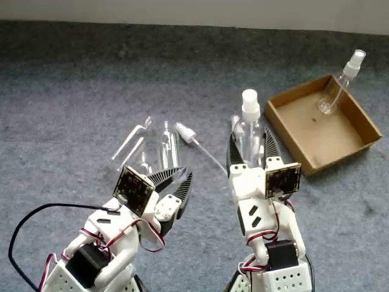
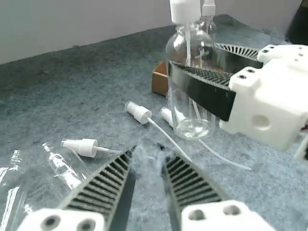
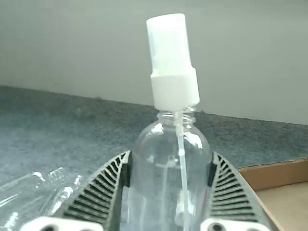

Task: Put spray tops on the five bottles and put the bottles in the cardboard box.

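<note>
My right gripper [image 1: 250, 139] is shut on a clear bottle [image 1: 249, 141] that stands upright with a white spray top [image 1: 250, 103] on its neck. In the right wrist view the fingers press both sides of the bottle [image 3: 166, 159]. My left gripper [image 2: 147, 150] hovers low over the carpet, slightly open with nothing between its fingers. Just beyond it lie three clear bottles [image 1: 165, 146] without tops. Loose spray tops [image 2: 137, 111] with thin tubes rest on the carpet nearby. Another bottle [image 1: 339, 88] with a spray top leans in the cardboard box [image 1: 285, 125].
The cardboard box sits to the right of the held bottle, with its open side up. Thin dip tubes [image 1: 130, 141] lie right of the lying bottles. Grey carpet covers the table, with free room at the far left and the back.
</note>
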Controlling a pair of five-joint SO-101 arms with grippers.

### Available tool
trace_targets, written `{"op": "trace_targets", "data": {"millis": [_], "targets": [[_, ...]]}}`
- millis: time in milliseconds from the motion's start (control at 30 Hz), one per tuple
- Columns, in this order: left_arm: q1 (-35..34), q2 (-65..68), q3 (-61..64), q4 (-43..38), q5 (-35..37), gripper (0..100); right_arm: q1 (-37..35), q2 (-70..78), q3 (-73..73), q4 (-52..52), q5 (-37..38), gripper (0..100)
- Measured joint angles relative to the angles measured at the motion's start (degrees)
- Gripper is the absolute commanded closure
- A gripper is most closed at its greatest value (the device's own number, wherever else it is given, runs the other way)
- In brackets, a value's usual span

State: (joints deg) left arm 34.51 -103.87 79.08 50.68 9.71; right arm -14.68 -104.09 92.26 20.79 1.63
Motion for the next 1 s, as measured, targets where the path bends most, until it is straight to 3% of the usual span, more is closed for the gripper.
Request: {"op": "trace_targets", "data": {"millis": [300, 700, 1000], "targets": [[1.85, -0.18, 4.31, -5.01, 0.00, 99, 0.00, 0.00, -6.42, 0.00, -1.85, 86.1], [1.76, -0.09, 14.95, -23.65, 0.00, 99, -1.49, 15.38, -18.46, 2.64, -2.02, 86.1], [8.44, 0.00, 16.62, -27.69, 0.00, 99, -6.07, 22.51, -18.46, -8.70, -2.11, 86.1]]}}
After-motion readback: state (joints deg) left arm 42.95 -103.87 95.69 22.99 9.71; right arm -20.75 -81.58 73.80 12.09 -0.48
